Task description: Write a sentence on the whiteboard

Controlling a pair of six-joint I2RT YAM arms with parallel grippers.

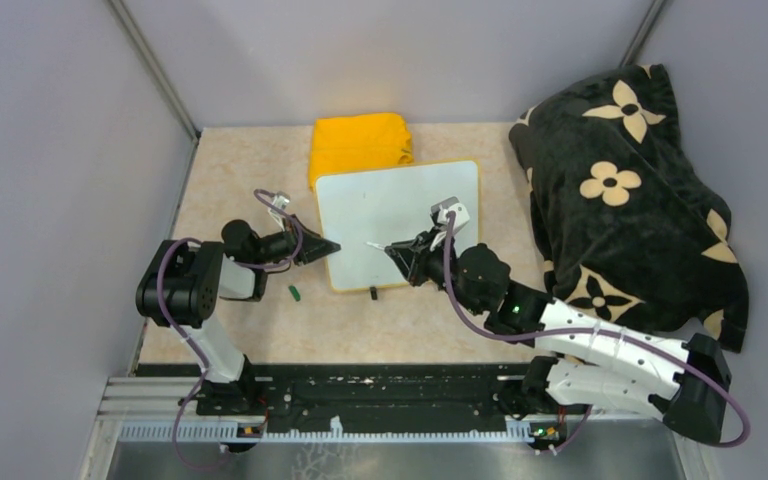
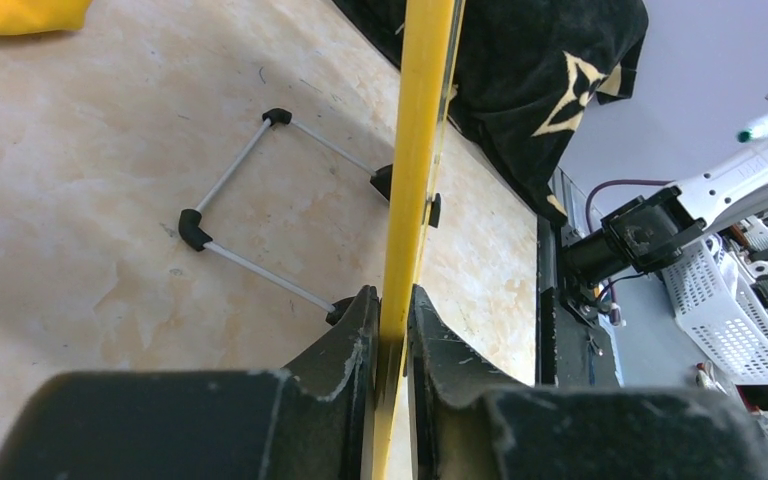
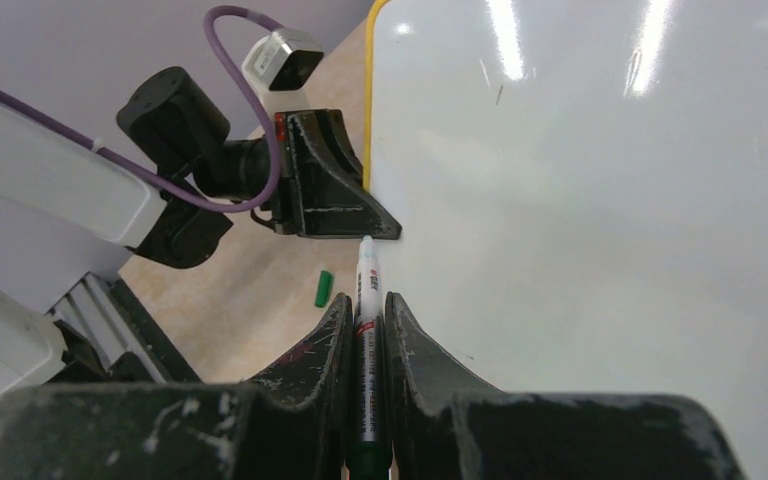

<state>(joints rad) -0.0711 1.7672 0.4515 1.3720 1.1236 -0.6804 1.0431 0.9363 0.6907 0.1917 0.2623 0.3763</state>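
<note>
Showing the whiteboard (image 1: 390,215) lying at the centre of the tabletop (image 1: 260,170), with a yellow cloth (image 1: 360,145) at its 12 o'clock; the face is blank and no writing is seen. The yellow rim near the board's 8 o'clock is pinched by the left claw (image 1: 328,248), whose jaws are closed onto it from both sides. The marker (image 3: 367,290) is clamped by its barrel in the right claw (image 1: 392,250), uncapped, with the tip over the board's centre-left area; contact cannot be told. A green cap (image 1: 295,292) lies off the board at 7 o'clock. The board is judged thin, stiff and light, its glossy face likely to slide under pen pressure. The rim is judged the proper hold, since the face is left free. A wire stand (image 2: 250,215) is seen beneath it, so rocking may be expected.
</note>
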